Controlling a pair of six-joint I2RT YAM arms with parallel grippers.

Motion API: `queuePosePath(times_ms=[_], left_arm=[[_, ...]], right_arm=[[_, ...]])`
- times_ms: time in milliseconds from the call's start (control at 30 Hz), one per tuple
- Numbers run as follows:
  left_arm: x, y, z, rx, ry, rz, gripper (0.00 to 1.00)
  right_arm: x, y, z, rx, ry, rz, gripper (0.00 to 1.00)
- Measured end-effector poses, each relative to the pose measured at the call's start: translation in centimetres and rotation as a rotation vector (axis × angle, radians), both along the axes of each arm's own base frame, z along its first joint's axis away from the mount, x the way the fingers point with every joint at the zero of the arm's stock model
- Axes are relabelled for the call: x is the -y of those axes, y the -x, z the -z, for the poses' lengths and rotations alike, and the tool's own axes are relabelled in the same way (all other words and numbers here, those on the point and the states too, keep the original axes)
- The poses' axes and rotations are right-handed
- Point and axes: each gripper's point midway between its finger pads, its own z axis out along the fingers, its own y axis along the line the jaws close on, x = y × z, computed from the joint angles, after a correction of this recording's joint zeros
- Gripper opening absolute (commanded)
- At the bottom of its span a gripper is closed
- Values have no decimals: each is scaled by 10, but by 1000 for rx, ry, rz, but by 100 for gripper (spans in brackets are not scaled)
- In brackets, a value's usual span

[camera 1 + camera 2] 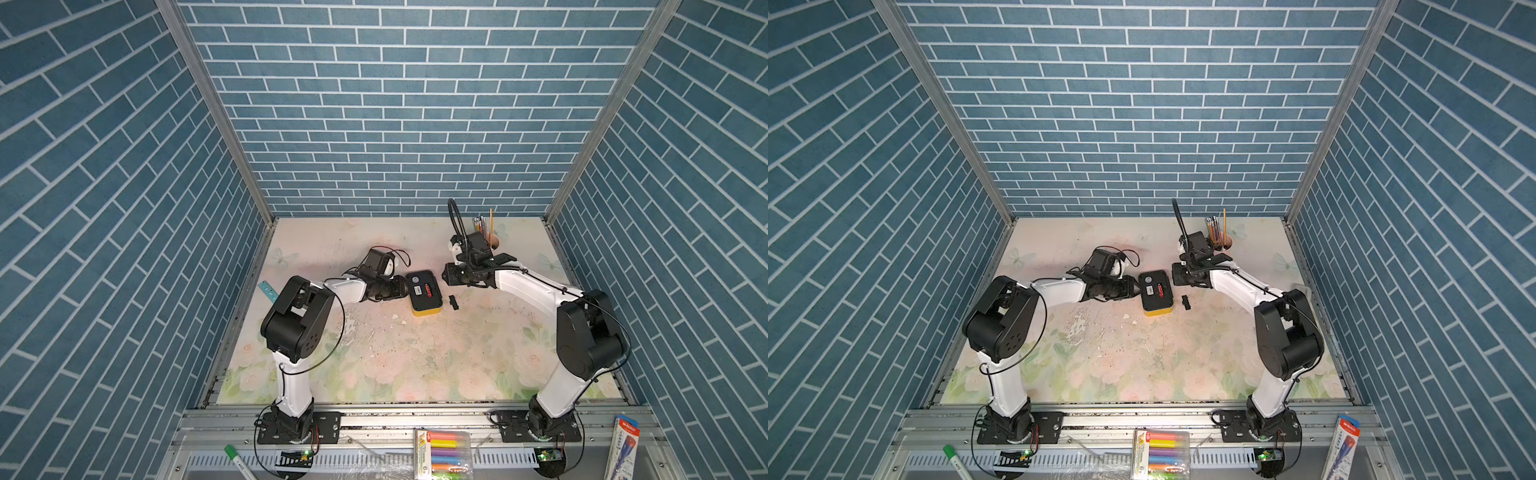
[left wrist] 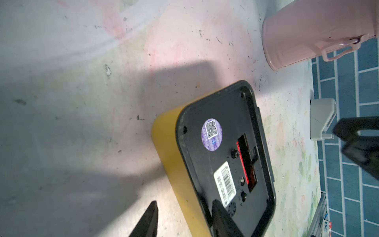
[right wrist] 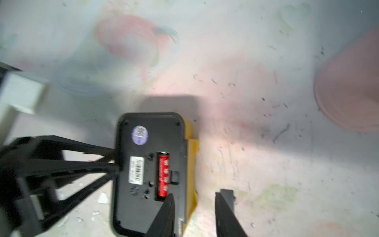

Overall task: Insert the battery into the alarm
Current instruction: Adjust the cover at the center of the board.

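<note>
In a top view the alarm [image 1: 423,293] lies face down at centre, my left gripper [image 1: 405,291] at its left edge and my right gripper [image 1: 446,276] to its upper right.

Left wrist: my left jaws stand apart, clamping nothing.

Right wrist: my right jaws are apart and empty. The battery [image 3: 163,174] sits in its bay, lower centre of the frame.

Insertion looks done to me. Next I'd pick up the loose cover [image 3: 227,194] and align it squarely over the bay.

So the alarm [image 1: 417,297] is lying face down around the middle of the table [image 1: 415,365], black back up, with the red battery [image 1: 429,291] showing in the back panel. A small black piece [image 1: 454,302] lies just at its 3 o'clock. The left gripper [image 1: 404,291] is right up against its 9 o'clock edge, and the right gripper [image 1: 445,277] is near its 1 o'clock, not touching. The pencil cup [image 1: 495,242] is further out at 1 o'clock.
</note>
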Motion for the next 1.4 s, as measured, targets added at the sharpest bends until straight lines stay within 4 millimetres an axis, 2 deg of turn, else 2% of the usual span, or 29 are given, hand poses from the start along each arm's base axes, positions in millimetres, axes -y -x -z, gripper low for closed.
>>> queuePosePath(times_ms=[100, 300, 433, 600, 800, 1133, 1400], left_arm=[[-2, 2, -3, 3, -9, 6, 48], [0, 3, -17, 28, -21, 27, 48], [2, 3, -30, 54, -16, 40, 49], [3, 7, -30, 52, -28, 52, 51], [6, 11, -29, 49, -39, 61, 52], [4, 12, -26, 46, -57, 63, 52], [5, 12, -29, 48, -58, 66, 52]], right_arm=[[16, 14, 24, -78, 56, 12, 36], [20, 27, 58, -175, 99, -5, 35], [20, 33, 67, -203, 105, -12, 31], [19, 36, 77, -229, 109, -21, 26], [16, 33, 79, -226, 101, -26, 20], [14, 30, 79, -218, 101, -26, 15], [11, 31, 79, -222, 67, -12, 7]])
